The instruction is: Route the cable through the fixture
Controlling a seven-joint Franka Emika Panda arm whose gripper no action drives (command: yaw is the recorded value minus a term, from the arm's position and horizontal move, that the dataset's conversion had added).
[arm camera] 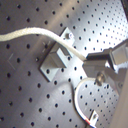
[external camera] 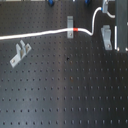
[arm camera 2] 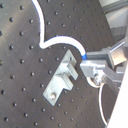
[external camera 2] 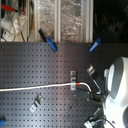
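Note:
The white cable runs from the first exterior view's left edge across the black board. It passes the foot of the middle metal clip, where its red band sits. It then curves up to my gripper at the top right, which is shut on it. In the second exterior view the cable and red band lie by the same clip. In both wrist views the cable crosses above another clip and runs on through the fingertips.
A third clip stands at the first exterior view's left, and the right clip is just below the gripper. The board is studded with holes. Blue clamps and clutter lie along the far edge in the second exterior view.

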